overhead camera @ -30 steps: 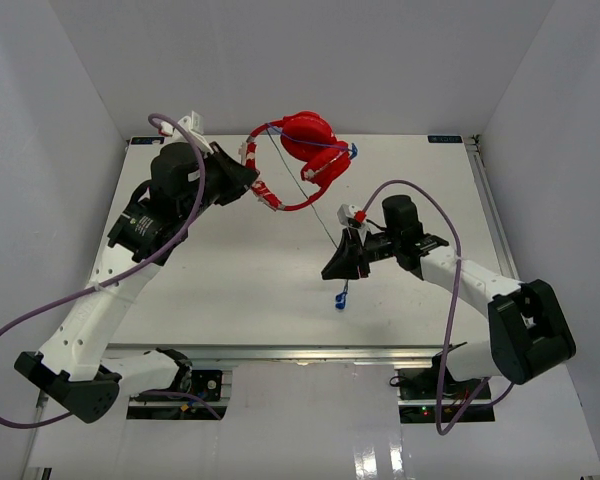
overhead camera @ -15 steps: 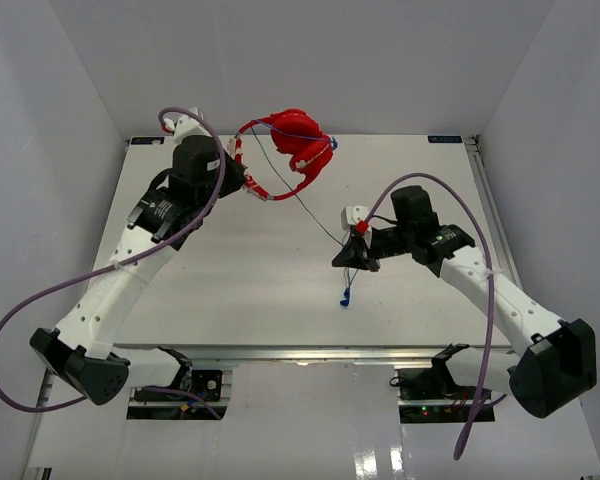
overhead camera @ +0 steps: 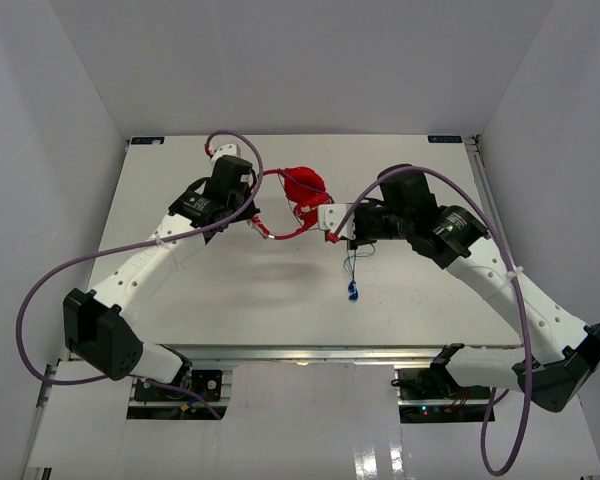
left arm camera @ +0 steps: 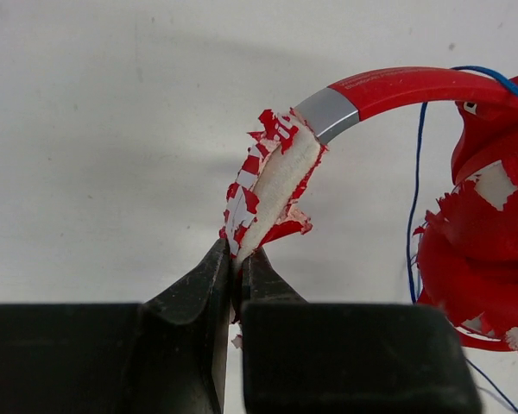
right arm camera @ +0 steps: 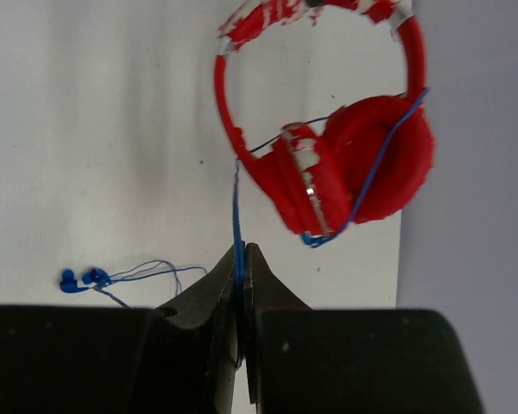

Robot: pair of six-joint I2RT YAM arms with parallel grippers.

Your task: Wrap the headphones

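Headphones (overhead camera: 305,188) gripped by left claw (left arm camera: 238,259), purple cables (overhead camera: 230,134) arching over table (overhead camera: 280,300)

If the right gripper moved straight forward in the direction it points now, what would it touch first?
Probably the headphones: their thin red band lies right ahead of the right gripper, though depth is unclear.

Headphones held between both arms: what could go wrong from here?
1. The left gripper pinches only the frayed edge of the headband padding; the flaking cover could tear or slip, dropping the headphones.
2. The right gripper is shut on the thin blue cable; pulling it taut might strain it or let it slide through.
3. The cable's loose blue tips trail free and could snag while winding.
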